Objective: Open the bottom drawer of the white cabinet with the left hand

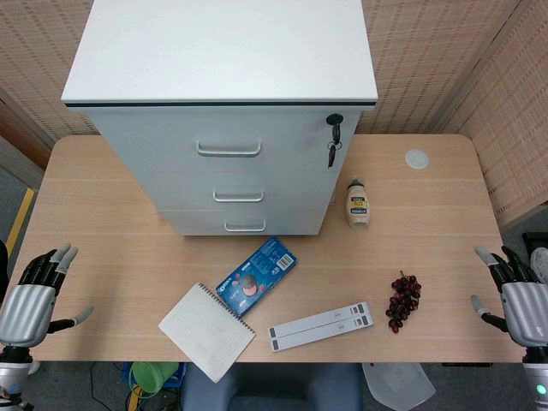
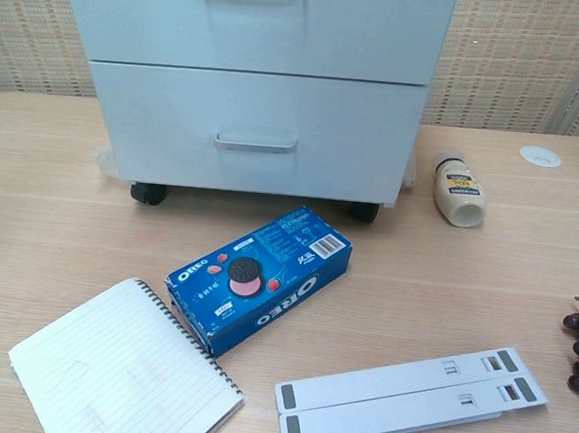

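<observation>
Wooden table (image 1: 111,214) backed by woven wall (image 1: 428,51); left hand (image 1: 32,295) and right hand (image 1: 518,295) empty, fingers spread.

Even, bright overhead light fills both views. The white cabinet (image 1: 221,51) top glares nearly featureless, and it casts a soft shadow on the surface (image 2: 59,208) beneath its front. Focus stays sharp; edges bow slightly.

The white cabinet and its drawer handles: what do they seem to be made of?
The white cabinet looks like painted sheet metal or laminate: smooth, matte, uniform white, with thin seams between drawers; which one cannot be told. The bottom drawer handle looks like brushed metal: silver-grey with a soft sheen.
</observation>
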### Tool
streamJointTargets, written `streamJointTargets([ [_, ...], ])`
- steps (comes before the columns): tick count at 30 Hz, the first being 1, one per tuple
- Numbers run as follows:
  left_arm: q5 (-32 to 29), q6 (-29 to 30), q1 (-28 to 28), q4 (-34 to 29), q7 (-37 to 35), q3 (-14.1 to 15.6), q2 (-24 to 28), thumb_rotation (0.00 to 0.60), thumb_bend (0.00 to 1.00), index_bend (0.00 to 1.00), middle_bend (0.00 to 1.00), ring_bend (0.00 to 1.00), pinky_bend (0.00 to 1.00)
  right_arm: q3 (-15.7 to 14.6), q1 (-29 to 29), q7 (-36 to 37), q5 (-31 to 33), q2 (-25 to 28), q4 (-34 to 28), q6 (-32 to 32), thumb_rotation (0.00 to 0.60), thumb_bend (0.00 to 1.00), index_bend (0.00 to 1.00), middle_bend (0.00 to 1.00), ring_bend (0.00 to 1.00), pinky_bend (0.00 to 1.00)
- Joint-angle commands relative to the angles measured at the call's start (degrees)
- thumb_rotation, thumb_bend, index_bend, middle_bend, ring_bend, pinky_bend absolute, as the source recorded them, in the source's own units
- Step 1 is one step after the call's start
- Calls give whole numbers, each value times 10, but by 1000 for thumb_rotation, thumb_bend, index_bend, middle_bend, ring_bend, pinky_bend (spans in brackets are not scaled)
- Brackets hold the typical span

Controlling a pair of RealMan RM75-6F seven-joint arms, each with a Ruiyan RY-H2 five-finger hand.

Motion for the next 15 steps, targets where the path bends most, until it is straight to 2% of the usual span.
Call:
streamJointTargets([
  [1, 0, 0, 0, -1, 0, 0, 1, 600, 52, 0, 39, 95, 129, 0, 0, 1, 0, 0, 0, 1, 600, 261, 106, 214, 118, 201],
  [8, 14, 0, -6, 2, -5, 0, 3, 600, 52, 0, 53, 104, 129, 3, -1, 2, 0, -1, 3, 4, 600, 261, 106, 215, 118, 201],
  [11, 35, 1, -16, 7, -19, -1, 3, 600, 52, 10, 135, 188, 142, 7, -1, 3, 3, -2, 3, 8, 600, 261, 106, 216, 118, 201],
  [13, 47, -3, -24, 9, -32, 0, 5, 600, 52, 34, 192, 247, 200, 9, -1, 2, 4, -1, 3, 9, 600, 261, 106, 216, 118, 201],
  [15, 60, -12, -37, 10, -45, -1, 7, 600, 57, 56, 258, 318, 339, 11, 0, 0, 5, 0, 3, 10, 600, 261, 106, 216, 118, 201],
])
